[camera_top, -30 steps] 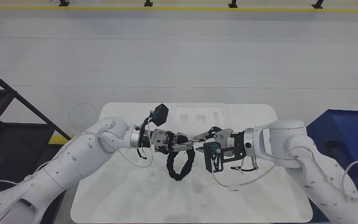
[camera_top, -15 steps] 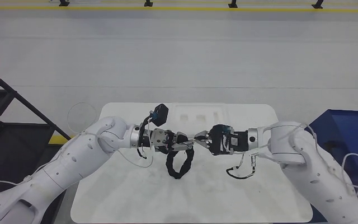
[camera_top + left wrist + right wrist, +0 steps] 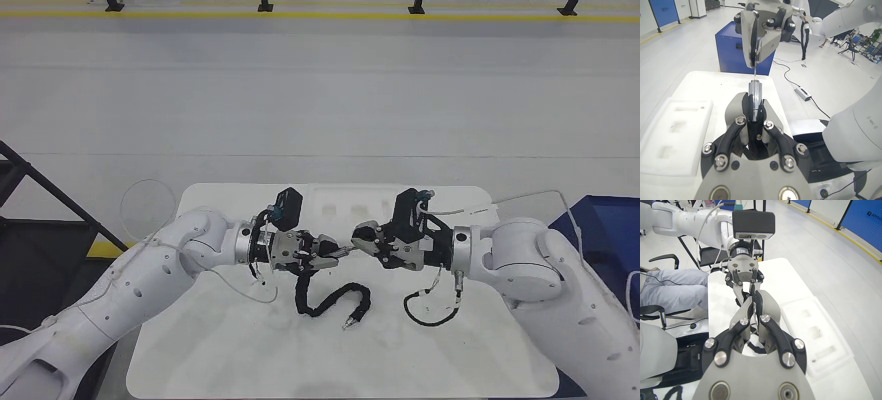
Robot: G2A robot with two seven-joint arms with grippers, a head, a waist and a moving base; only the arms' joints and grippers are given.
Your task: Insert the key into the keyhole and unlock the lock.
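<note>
key (image 3: 755, 73): bow hidden inside right gripper (image 3: 754, 64).
blade tip: at the end face of lock cylinder (image 3: 754, 89); depth of entry too small to tell.
cylinder base: hidden inside left gripper (image 3: 754, 101).

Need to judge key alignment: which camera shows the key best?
The left wrist view: the key shows edge-on, sticking out of the right tool with its tip at the end of the lock. In the top view it is only a thin, tiny sliver; in the right wrist view its own tool mostly hides it.
</note>
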